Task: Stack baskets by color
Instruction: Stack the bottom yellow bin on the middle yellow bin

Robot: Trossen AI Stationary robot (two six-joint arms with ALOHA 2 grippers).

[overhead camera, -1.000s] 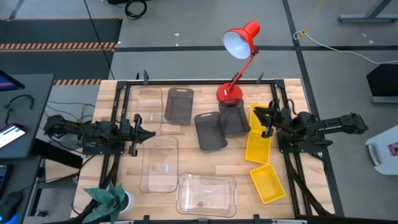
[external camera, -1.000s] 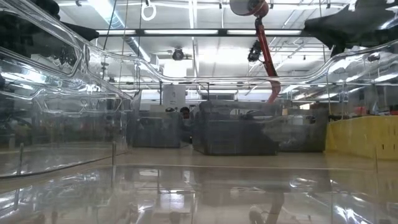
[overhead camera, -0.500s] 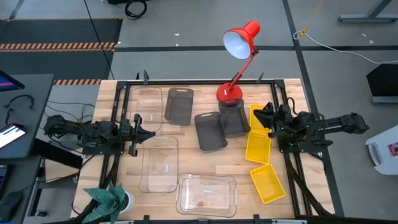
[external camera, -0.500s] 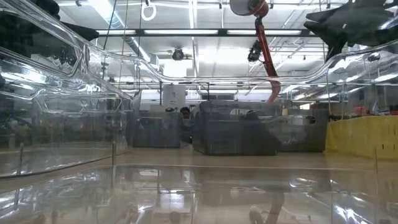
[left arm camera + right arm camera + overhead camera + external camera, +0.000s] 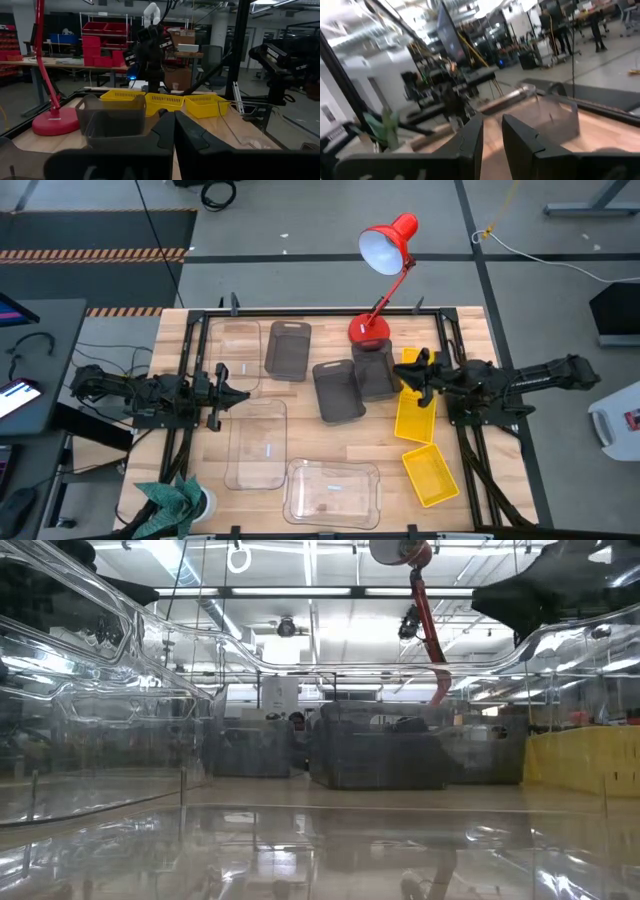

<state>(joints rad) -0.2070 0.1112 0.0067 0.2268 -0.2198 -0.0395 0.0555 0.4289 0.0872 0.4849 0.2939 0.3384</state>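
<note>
- High view: the wooden counter point(image 5: 200, 460) carries baskets in three colours, with a red desk lamp point(image 5: 383, 255) standing at its far edge.
- Three yellow baskets lie on the right side: one point(image 5: 412, 361) nearest the lamp base, partly under the right arm, a second point(image 5: 415, 418) just below it, and a third point(image 5: 431, 475) tilted near the front edge.
- Three dark grey baskets sit mid-counter: one point(image 5: 288, 348) at the back, one point(image 5: 338, 391) nearer the centre, and one point(image 5: 376, 370) just beside the lamp base.
- Clear baskets occupy the left and front: one point(image 5: 240, 345) at the back left, one point(image 5: 256, 442) in the middle, one point(image 5: 333, 491) at the front.
- The right end effector point(image 5: 412, 372) hovers over the yellow basket by the lamp; in the right wrist view its fingers point(image 5: 470, 137) stand a narrow gap apart with nothing between them.
- The left end effector point(image 5: 238, 394) waits at the left side beside the clear baskets, fingers closed together and empty.
</note>
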